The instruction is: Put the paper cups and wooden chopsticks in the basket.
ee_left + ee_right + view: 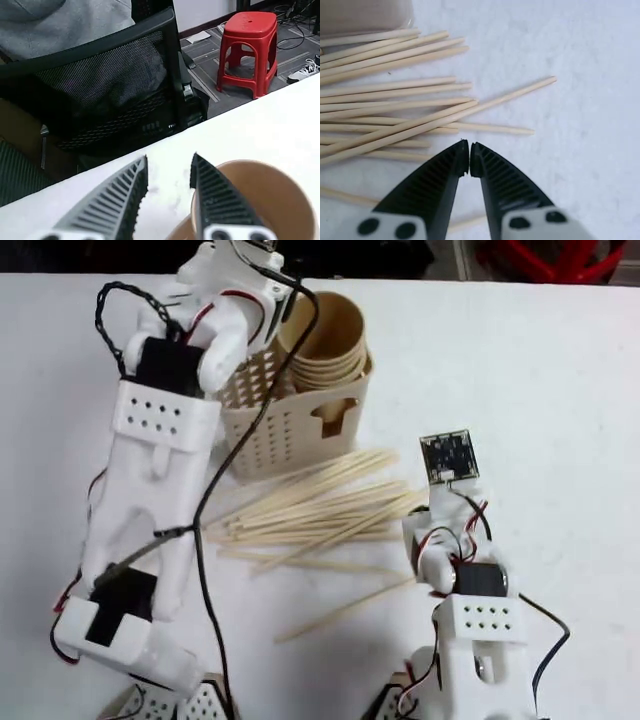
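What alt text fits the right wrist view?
The right claw, shut and holding nothing, sits over a white table. A loose pile of wooden chopsticks lies flat on the table just beyond its tips.

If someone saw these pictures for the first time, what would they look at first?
Probably the heap of chopsticks lying loose on the table beside the basket. Next comes the stack of cups standing in that basket, with the left gripper open just above them. The right gripper is shut and empty over the chopsticks.
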You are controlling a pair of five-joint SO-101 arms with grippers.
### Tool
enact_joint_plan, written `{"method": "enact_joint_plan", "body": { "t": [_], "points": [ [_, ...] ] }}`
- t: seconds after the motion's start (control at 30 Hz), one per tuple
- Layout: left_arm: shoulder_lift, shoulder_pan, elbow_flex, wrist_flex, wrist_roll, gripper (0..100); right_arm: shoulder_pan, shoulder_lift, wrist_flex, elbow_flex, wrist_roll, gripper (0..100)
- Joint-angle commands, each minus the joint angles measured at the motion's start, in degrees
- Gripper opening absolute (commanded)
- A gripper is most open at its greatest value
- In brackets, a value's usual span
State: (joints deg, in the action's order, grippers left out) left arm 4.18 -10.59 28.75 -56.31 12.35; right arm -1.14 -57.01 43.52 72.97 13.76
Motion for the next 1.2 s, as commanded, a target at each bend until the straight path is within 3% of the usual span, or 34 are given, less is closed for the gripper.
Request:
{"method": "enact_joint_plan", "body": {
  "t": [0.0,0.2,0.33,0.43,0.77,0.97,1.17],
  "points": [
    [-0.66,-1.80,5.10,-4.92,-0.26,15,0.40,-0.84,-1.19,-0.44,0.09,2.4],
    [-0.66,-6.20,10.46,-14.68,0.00,14,0.40,-0.84,-1.19,-0.44,0.09,2.4],
    [-0.66,-8.84,13.01,-16.18,1.41,1,0.40,-0.84,-1.19,-0.44,0.09,2.4],
    [-0.66,-10.86,13.01,-17.32,4.22,2,0.40,-0.92,-1.19,-0.44,0.09,2.4],
    [-5.76,-12.79,10.20,-17.14,2.02,2,0.40,-0.92,-1.19,-0.44,0.09,2.4],
    [-17.01,-12.88,-7.65,-8.88,2.55,2,0.40,-0.92,-1.19,-0.44,0.09,2.4],
    [-26.86,-12.26,-32.53,10.90,2.37,2,0.40,-0.75,-1.19,-0.44,0.09,2.4]
  ]
}}
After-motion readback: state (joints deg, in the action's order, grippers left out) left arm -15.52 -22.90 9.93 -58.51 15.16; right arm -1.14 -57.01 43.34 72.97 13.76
